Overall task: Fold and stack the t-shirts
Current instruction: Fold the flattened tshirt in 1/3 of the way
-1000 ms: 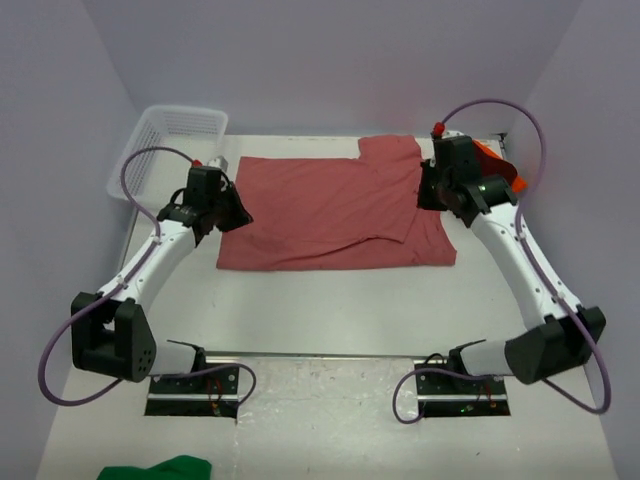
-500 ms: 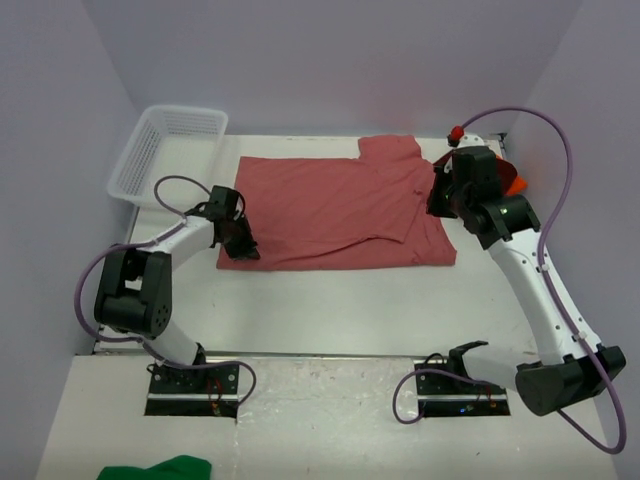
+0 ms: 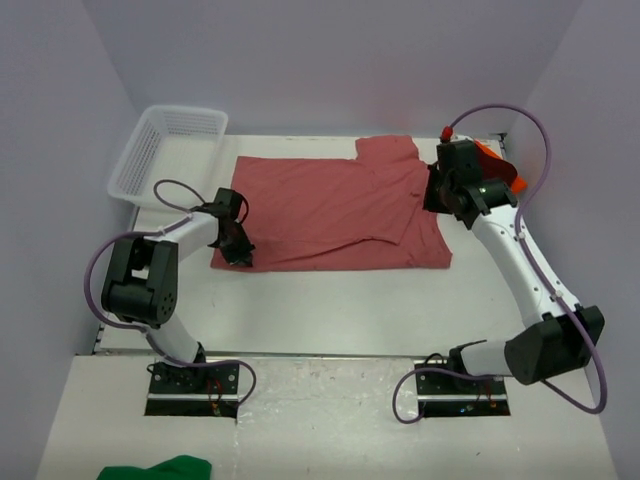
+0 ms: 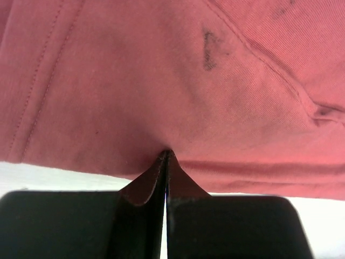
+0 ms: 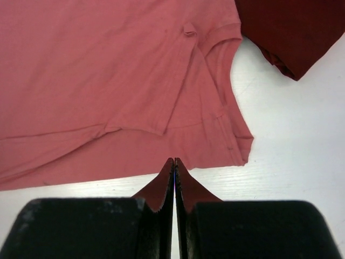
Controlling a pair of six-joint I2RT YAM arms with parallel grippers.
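The faded rose t-shirt [image 3: 330, 210] lies spread flat across the back middle of the table, with one sleeve folded in over its right part. My left gripper [image 3: 240, 255] is shut, and its tips [image 4: 166, 154] press on the shirt's hem [image 4: 161, 81] at the near left corner. My right gripper [image 3: 432, 195] is shut and empty and hovers [image 5: 174, 161] just off the shirt's right edge [image 5: 108, 70]. A dark maroon shirt [image 5: 291, 32] lies beyond it. A bright orange shirt [image 3: 503, 168] peeks out behind the right arm.
A white mesh basket [image 3: 170, 145] stands at the back left corner. A green cloth [image 3: 160, 468] lies off the table's near edge at the lower left. Purple cables loop from both arms. Walls close in the table on three sides.
My left gripper came down to the shirt's near left corner, and that corner has slid a little to the left. My right gripper swung out slightly and came back.
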